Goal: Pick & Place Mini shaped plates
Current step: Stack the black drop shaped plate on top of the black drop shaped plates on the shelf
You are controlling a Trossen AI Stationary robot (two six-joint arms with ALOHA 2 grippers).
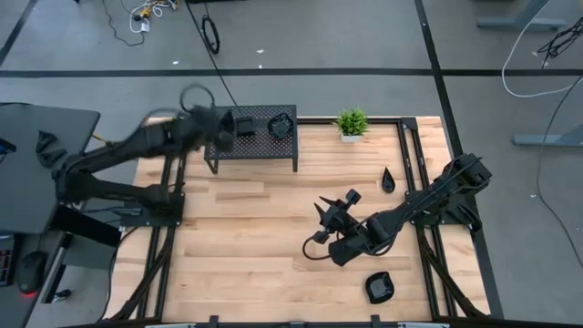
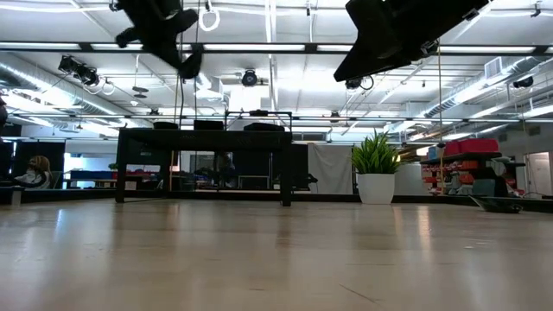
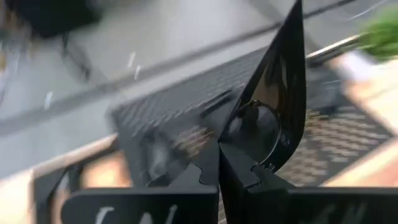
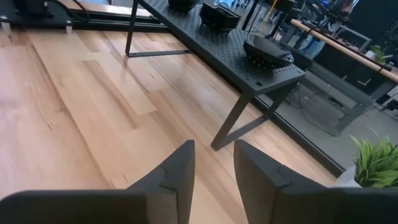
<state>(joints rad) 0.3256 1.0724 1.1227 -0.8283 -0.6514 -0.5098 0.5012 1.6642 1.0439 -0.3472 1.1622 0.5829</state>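
My left gripper (image 1: 221, 130) (image 3: 219, 163) is above the left end of the black perforated rack (image 1: 253, 138) and is shut on a glossy black teardrop plate (image 3: 273, 106). A stack of square plates (image 1: 244, 123) (image 4: 219, 15) and a rounded dish (image 1: 281, 126) (image 4: 267, 51) sit on the rack top. On the table lie another teardrop plate (image 1: 388, 179), near the right edge, and a rounded-square plate (image 1: 379, 288), near the front right corner. My right gripper (image 1: 333, 208) (image 4: 214, 168) hangs open over the table's middle right, touching nothing. My left gripper pinches the teardrop plate by its broad end (image 3: 258, 158) between its two fingers. The plate stands on edge in the hold, its pointed tip (image 3: 296, 15) away from the fingers. It is lifted clear above the rack.
A small green potted plant (image 1: 351, 123) (image 2: 376, 168) stands at the far edge, right of the rack. Black frame rails (image 1: 412, 173) run along the table's sides. Bare wood (image 1: 246, 237) lies between the rack and the near edge.
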